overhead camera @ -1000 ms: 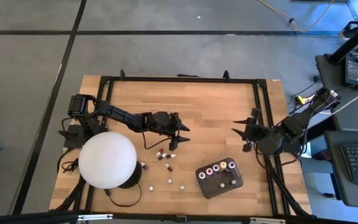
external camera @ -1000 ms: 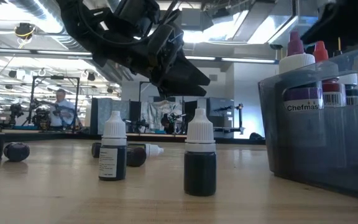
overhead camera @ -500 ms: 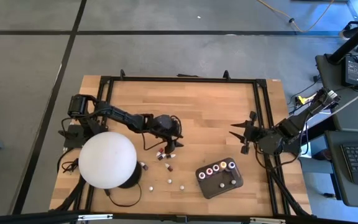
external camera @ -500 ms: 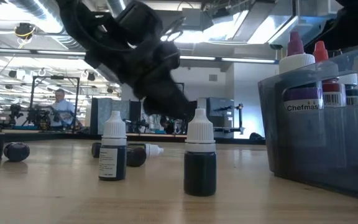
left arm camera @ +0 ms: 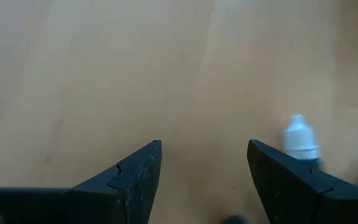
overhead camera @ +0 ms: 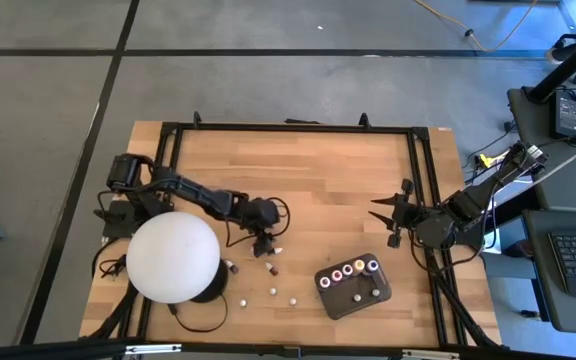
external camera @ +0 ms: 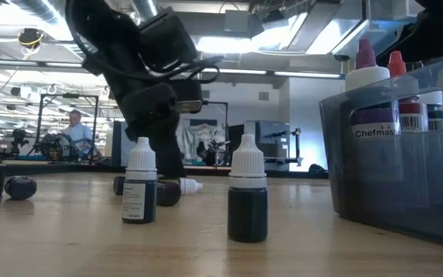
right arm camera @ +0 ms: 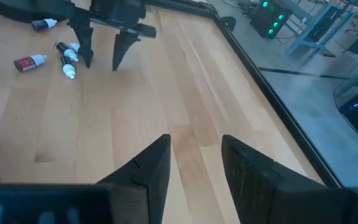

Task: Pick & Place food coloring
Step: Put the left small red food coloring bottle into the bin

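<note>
The left pincer [overhead camera: 265, 243] is lowered over the middle of the wooden worktop [overhead camera: 338, 180], its fingers [left arm camera: 129, 177] spread wide with the dark end of a bottle showing between them. Nothing is held. From the right wrist camera it is seen pointing down at a slant, its tips close above the boards just beside two lying bottles [right arm camera: 67, 59]; whether the tips touch the wood cannot be told.

The food coloring [overhead camera: 268, 255] is found in two places. A loose scatter lies on the worktop near the left pincer: a few small bottles right by its tips, one with a red label [right arm camera: 30, 62] a little farther off, and others nearer the front edge. In the low view two dark bottles with white caps [external camera: 248, 198] are seen standing upright, well apart, with a further bottle lying on its side [external camera: 177, 188] behind them. The rest are set upright in the dark grey tray [overhead camera: 353, 293], near the front right of the worktop, their coloured tops in a row.

A big white dome [overhead camera: 173, 257] stands at the front left corner.

The right pincer [overhead camera: 380, 214] is held by the right edge of the worktop, apart from the bottles, its fingers [right arm camera: 148, 171] partly spread and empty.
</note>
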{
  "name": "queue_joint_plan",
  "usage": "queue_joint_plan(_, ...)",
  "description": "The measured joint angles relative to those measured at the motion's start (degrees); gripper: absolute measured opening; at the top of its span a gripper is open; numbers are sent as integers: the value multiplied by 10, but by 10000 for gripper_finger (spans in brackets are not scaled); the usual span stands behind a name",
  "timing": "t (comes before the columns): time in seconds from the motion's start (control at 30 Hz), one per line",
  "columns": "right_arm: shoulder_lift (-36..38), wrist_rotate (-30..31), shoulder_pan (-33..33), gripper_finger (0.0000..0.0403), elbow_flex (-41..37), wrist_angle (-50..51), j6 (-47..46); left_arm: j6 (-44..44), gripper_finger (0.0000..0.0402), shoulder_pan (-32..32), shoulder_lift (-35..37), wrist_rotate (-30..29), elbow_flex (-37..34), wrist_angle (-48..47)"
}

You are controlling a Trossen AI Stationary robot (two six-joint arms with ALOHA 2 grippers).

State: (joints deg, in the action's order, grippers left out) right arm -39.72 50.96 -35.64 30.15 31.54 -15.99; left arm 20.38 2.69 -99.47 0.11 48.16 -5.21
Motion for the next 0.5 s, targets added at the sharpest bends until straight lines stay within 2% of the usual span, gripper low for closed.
queue_joint_plan(0.13,0,0,0,147,0,0,0,1,233,17,4,-63,6,-22)
queue_joint_plan(0.5,-3,5,0,147,0,1,-1,50,233,68,44,-104,7,-89)
